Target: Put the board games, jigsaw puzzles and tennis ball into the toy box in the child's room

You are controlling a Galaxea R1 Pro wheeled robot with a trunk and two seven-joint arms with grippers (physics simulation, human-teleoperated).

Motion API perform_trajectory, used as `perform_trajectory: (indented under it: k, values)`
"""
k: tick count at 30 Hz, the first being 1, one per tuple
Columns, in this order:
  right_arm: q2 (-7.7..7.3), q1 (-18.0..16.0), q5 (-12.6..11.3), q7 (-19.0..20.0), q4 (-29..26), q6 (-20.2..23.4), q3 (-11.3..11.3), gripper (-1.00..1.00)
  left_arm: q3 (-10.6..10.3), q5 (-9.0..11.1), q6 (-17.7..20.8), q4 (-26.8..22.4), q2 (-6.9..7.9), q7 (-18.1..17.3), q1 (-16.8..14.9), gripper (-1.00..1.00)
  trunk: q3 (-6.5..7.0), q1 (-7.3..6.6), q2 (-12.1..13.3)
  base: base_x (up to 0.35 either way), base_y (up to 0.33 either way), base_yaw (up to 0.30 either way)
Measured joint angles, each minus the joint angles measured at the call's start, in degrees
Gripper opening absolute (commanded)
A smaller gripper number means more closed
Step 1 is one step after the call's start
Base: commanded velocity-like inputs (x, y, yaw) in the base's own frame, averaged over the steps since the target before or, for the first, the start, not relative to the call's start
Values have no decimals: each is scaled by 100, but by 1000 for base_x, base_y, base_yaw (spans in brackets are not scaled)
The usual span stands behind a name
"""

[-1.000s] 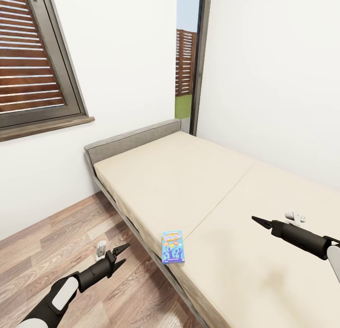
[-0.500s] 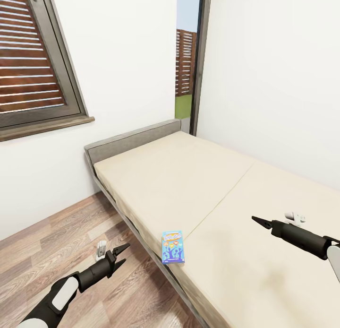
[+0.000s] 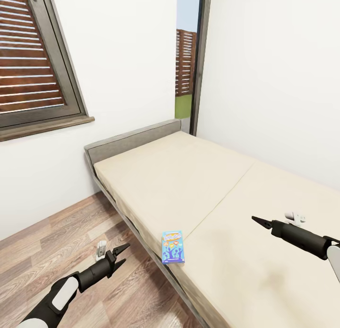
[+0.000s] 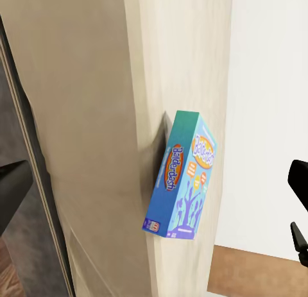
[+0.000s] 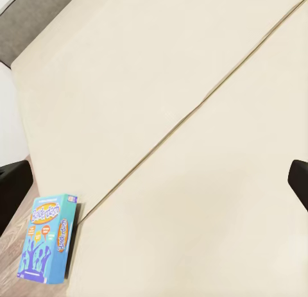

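A small blue board game (image 3: 173,246) lies flat at the near side edge of the bed (image 3: 189,176), slightly overhanging the cream mattress. It also appears in the left wrist view (image 4: 183,181) and the right wrist view (image 5: 46,246). My left gripper (image 3: 123,253) hovers open over the wooden floor, to the left of the box and apart from it. My right gripper (image 3: 257,220) hangs over the mattress to the right of the box, open and holding nothing. Its dark fingers (image 5: 13,188) frame the right wrist view. The toy box, table, jigsaw puzzles and tennis ball are out of view.
The bed's grey headboard (image 3: 132,141) stands against the white wall to the right of a dark-framed window (image 3: 33,58). A tall glazed opening (image 3: 186,58) is at the bed's far corner. Wooden floor (image 3: 71,233) runs along the bed's left side. A white wall bounds the bed on the right.
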Motion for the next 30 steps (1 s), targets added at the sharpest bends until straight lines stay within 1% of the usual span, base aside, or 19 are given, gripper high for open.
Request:
perform_trajectory:
  k: [12,30]
  values:
    - [-5,0,-12,-45,-12,17,5,100,-46,-16,25,-71,-10,9,0,100,-47,0,0,0,0,0]
    - [3,-2,-28,-59,-16,332,9,100,-66,-23,33,-105,-14,12,0,100,-198,0,0,0,0,0]
